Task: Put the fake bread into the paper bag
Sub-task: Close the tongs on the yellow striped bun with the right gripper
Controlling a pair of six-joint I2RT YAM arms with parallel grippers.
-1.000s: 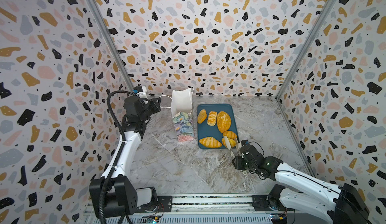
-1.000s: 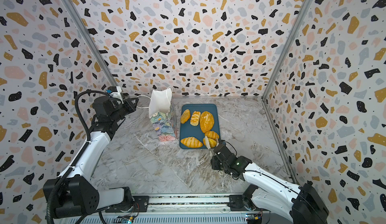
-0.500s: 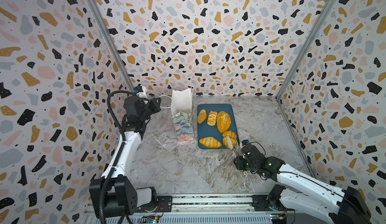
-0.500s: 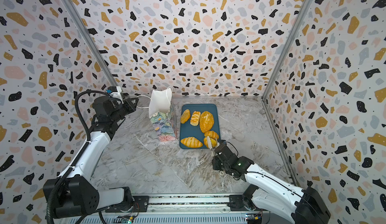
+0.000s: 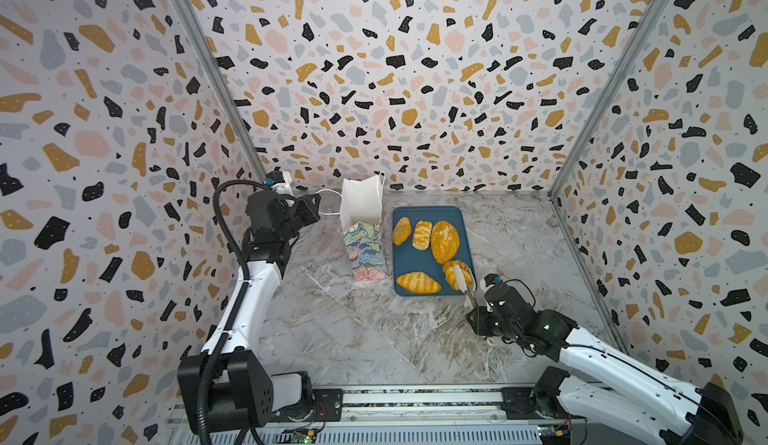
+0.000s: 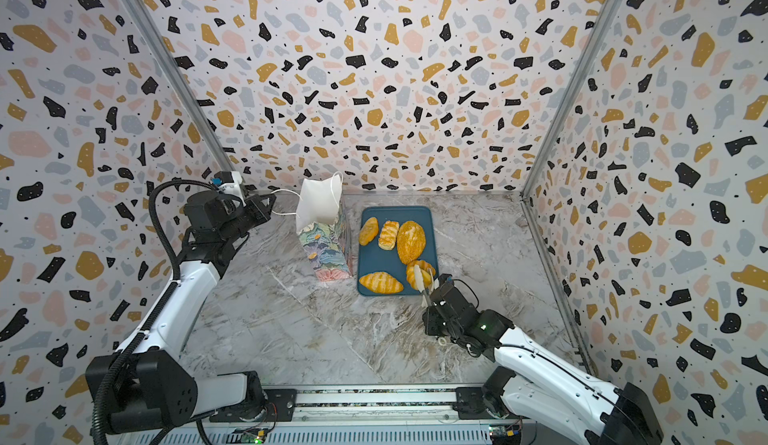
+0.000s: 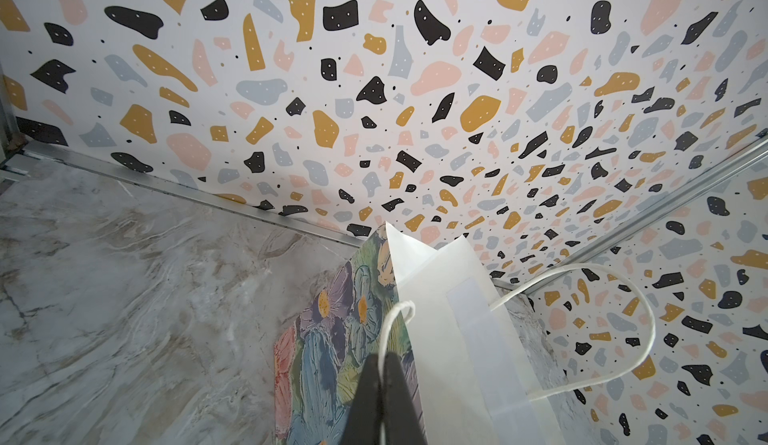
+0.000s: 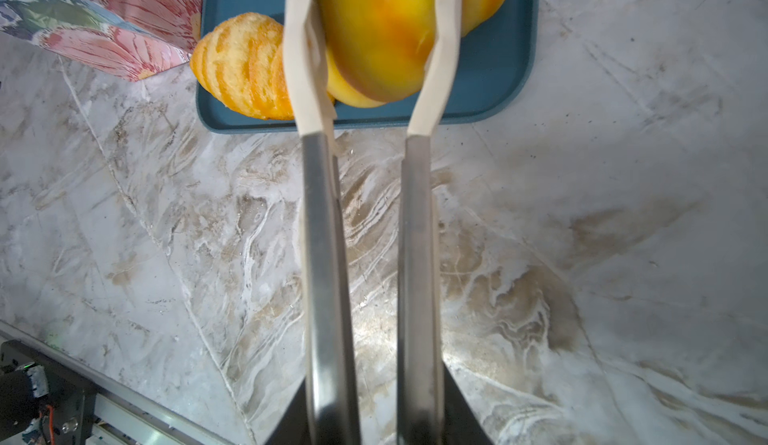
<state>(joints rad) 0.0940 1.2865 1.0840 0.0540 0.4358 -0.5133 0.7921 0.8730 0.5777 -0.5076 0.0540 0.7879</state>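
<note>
The paper bag [image 5: 362,231] [image 6: 325,235] stands upright left of the tray, floral outside, white inside. My left gripper [image 5: 318,206] [image 6: 272,203] [image 7: 382,364] is shut on its thin white cord handle [image 7: 399,310], holding the mouth open. My right gripper [image 5: 476,308] [image 6: 430,303] [image 8: 370,401] is shut on metal tongs [image 8: 324,235] with white tips. Those tips clamp a golden piece of fake bread [image 5: 451,274] [image 6: 415,274] [image 8: 378,27] at the tray's near right corner. A ridged roll [image 5: 417,283] [image 8: 245,73] lies beside it.
The dark-blue tray [image 5: 415,256] [image 6: 374,260] [image 8: 490,69] also carries a seeded oval loaf [image 5: 444,236], a plaited pastry [image 5: 422,235] and a small roll [image 5: 402,231] at its far end. Patterned walls close three sides. A metal rail [image 5: 415,399] runs along the front.
The right arm has risen a little and the tong tips have narrowed onto the golden bread. The left arm and the bag have not moved.
</note>
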